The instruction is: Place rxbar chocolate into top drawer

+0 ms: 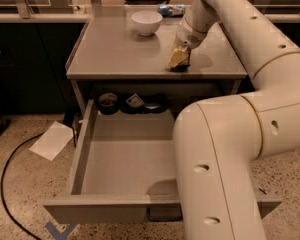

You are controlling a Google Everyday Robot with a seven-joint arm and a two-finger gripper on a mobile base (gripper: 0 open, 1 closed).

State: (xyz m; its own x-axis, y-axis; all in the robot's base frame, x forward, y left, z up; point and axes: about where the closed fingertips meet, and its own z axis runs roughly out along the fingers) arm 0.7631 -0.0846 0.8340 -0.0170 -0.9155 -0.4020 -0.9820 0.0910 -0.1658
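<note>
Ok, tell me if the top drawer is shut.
No, the top drawer stands pulled out; the gripper is over the table.
</note>
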